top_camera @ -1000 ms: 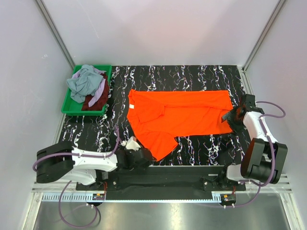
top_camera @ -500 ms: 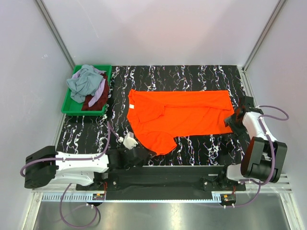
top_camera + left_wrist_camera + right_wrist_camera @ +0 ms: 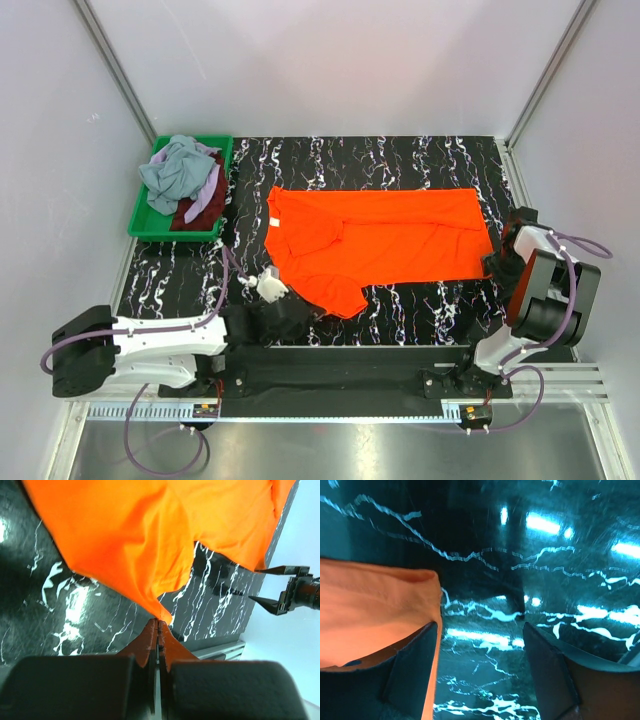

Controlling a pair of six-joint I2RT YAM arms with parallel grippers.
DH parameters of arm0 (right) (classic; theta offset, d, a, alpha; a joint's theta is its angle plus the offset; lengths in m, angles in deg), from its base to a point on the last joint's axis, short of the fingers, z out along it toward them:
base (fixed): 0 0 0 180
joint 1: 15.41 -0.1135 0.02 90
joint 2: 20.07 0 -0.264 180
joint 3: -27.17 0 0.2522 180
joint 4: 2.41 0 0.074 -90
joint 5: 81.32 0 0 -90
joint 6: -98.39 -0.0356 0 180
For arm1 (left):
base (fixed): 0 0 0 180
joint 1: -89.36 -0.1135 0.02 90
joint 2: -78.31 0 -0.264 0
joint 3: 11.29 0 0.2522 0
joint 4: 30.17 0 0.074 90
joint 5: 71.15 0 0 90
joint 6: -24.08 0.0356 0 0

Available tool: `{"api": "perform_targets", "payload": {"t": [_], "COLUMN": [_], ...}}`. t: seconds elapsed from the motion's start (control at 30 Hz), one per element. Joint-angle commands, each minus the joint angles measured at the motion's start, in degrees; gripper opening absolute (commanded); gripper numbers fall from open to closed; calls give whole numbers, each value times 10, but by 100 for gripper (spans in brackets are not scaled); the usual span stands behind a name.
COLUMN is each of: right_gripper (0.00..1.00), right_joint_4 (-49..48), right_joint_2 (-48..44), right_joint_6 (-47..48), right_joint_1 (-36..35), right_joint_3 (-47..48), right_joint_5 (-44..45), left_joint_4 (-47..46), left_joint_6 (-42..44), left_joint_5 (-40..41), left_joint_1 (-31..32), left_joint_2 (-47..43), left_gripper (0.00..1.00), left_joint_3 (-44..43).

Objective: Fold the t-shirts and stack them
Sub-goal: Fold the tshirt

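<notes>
The orange shirt [image 3: 380,240] lies part-folded on the worktop [image 3: 400,160] to the right of the bin [image 3: 150,232], collar end towards the bin, while the other shirts [image 3: 180,180] sit heaped inside the bin. The left end effector [image 3: 158,627], nearer the arms than the bin and to its right, is pressed together on the very tip of the sleeve [image 3: 335,290]. The right end effector [image 3: 480,630], far to the right of the bin, stands spread and low over the worktop with only bare worktop between its jaws; the hem corner [image 3: 427,577] lies by one finger, not between the two. This looks like the start of the next fold. To do it well, the right arm should shift until the corner sits between its jaws before it closes, and the left should lift the sleeve only a little, since so small a pinch could slip. Both should then travel together so the cloth stays smooth. Hard to make out: how many layers the left pinch holds, whether the right finger rests on the cloth or beside it in that blurred, tinted wrist view, and how many shirts the bin holds
</notes>
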Motion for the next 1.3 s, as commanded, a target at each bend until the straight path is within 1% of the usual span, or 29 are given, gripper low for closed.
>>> {"api": "perform_targets", "payload": {"t": [0.0,0.2,0.33,0.47,0.57,0.63,0.8,1.13,1.2,1.23,1.27], "right_gripper": [76,75,73,72,70,68,68,68,63,58,43], "right_joint_4": [-45,-66,-71,-73,-61,-60,-58,-84,-88,-90,-91], "right_joint_2": [-10,-8,-21,-11,-11,-28,-42,16,20,23,23], "right_joint_6": [-20,-2,-7,-12,-12,-15,-29,-21,-18,-17,-13], "right_joint_1": [7,8,8,8,8,8,8,13,13,13,13], "right_joint_3": [2,6,6,13,24,20,14,20,22,23,24], "right_joint_5": [24,32,33,24,12,9,11,27,29,32,39], "left_joint_4": [5,32,41,58,59,59,55,71,77,85,92], "left_joint_6": [27,28,26,32,31,31,34,48,55,65,70], "left_joint_5": [16,27,31,31,33,33,33,55,62,69,74], "left_joint_1": [-9,-11,-11,-11,-12,-12,-11,-12,-12,-13,-16], "left_joint_2": [-8,-8,-8,-6,-10,-12,-11,-20,-25,-25,-25], "left_gripper": [0,0,0,0,0,0,0,0,0,0,0], "left_joint_3": [-29,-46,-57,-67,-65,-64,-67,-80,-86,-90,-101]}}
